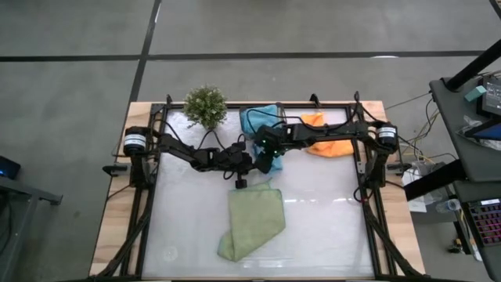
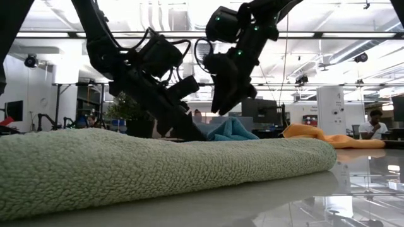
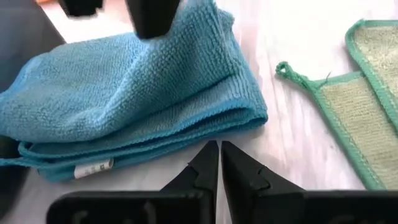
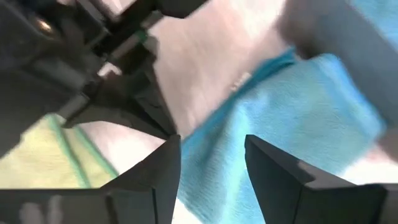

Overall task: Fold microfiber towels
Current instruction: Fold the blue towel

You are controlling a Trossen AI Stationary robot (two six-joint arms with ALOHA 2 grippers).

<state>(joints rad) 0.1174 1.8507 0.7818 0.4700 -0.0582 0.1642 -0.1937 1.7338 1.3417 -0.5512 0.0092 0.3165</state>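
Folded blue towel [image 1: 257,120] at upper centre of the overhead frame, just right of a potted plant [image 1: 205,106]; layered edges and a small white tag showing in the left wrist view [image 3: 124,112]. Orange towel [image 1: 327,141] bunched to its right, at upper right of the table [image 1: 329,227]. Green towel [image 1: 252,223] folded loosely at lower centre, a narrow gap from the blue one, filling the foreground of the low view [image 2: 158,167]. Right gripper [image 1: 268,157] poised just above the blue towel's near edge, jaws spread with nothing between them, blue cloth visible through the gap [image 4: 211,168]. Left gripper [image 1: 241,182] low beside the same towel, jaws pressed together and empty [image 3: 219,165], between blue and green cloths. Likely handling: light, soft, limp, slightly grippy pile; prone to sagging and unfolding if lifted by one layer. Best taken at a corner or hemmed edge, pinching all layers together.
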